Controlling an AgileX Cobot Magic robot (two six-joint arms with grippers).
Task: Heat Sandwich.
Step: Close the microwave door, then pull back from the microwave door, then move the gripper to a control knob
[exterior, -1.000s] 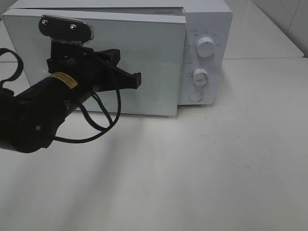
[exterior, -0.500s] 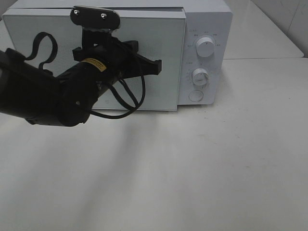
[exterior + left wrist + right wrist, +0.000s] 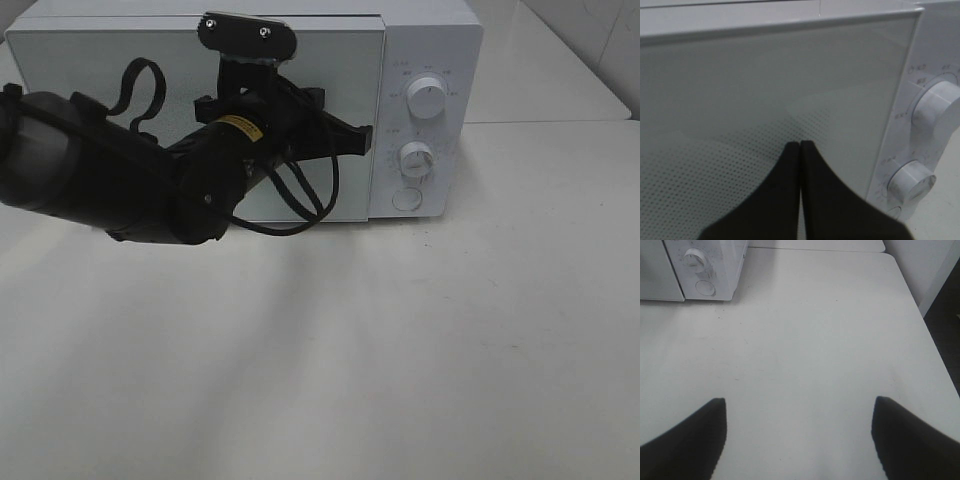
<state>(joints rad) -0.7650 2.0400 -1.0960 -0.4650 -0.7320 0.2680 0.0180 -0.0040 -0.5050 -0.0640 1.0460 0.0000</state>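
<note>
**A:** Well, how much room is there, starting from the left?

**B:** The left arm (image 3: 100, 185) reaches across the microwave (image 3: 440, 40) door (image 3: 90, 70). The left gripper (image 3: 362, 138) is by the door's right edge, its fingers pressed together on nothing. The table (image 3: 400, 350) stretches wide in front. Further right, the right gripper (image 3: 800, 401) hangs spread apart over the tabletop, near its right edge.

**A:** And the sandwich?

**B:** No view shows it, so I cannot place it against either gripper. The door looks shut or nearly so.

**A:** Any writing?

**B:** A yellow label (image 3: 238, 123) on the left arm and print around the upper dial (image 3: 428, 100) and lower dial (image 3: 415, 158), all too small to read.
</note>
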